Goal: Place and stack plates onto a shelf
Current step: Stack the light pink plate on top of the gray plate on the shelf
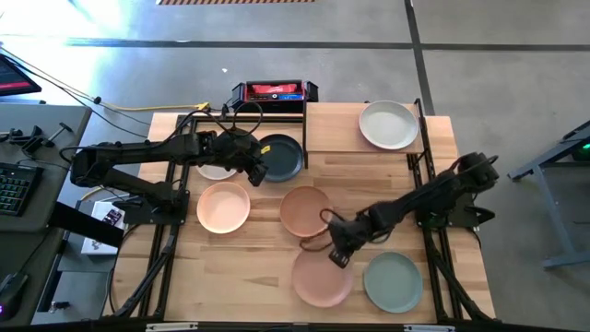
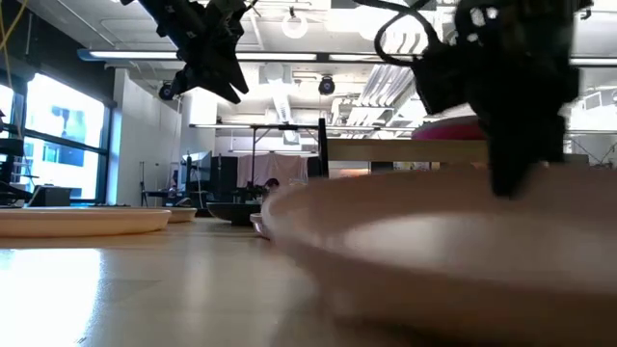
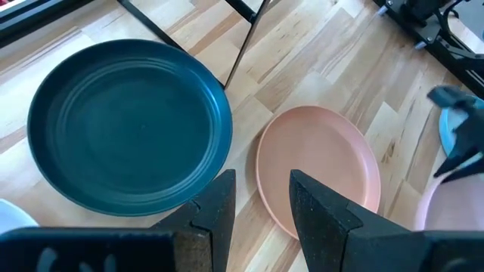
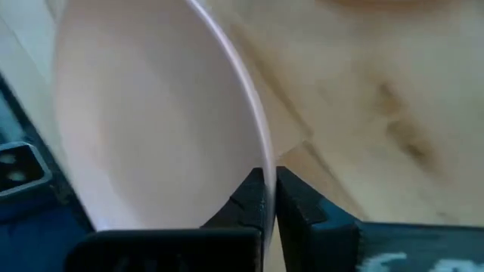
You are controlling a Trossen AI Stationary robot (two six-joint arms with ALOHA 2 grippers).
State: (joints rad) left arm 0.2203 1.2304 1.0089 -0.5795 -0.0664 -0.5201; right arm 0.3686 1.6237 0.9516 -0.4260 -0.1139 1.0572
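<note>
The salmon plate (image 1: 323, 278) lies near the table's near edge, and my right gripper (image 1: 338, 257) is shut on its rim. My left gripper (image 3: 261, 189) is open and raised above the table, touching nothing. It hovers by the dark slate plate (image 3: 128, 125), with the tan plate (image 3: 318, 162) nearer the front and to the right. A cream plate (image 1: 216, 170) lies partly under the left arm. The peach plate (image 1: 223, 207) and sage plate (image 1: 393, 281) rest flat on the table. A pale green plate (image 1: 388, 124) sits on the shelf (image 1: 336, 134). My right gripper pinches the salmon plate's rim (image 4: 261, 162) between its two fingers, one inside the dish and one outside, on the plate's far side. The fingers (image 2: 516, 164) come from above, pointing down. The plate's near part (image 2: 405, 289) rests on the table.
The shelf's black posts (image 1: 305, 138) stand between the dark slate plate and the shelf panel. A red and black box (image 1: 273, 91) sits at the far edge. Bare wood shows on the shelf left of the pale green plate.
</note>
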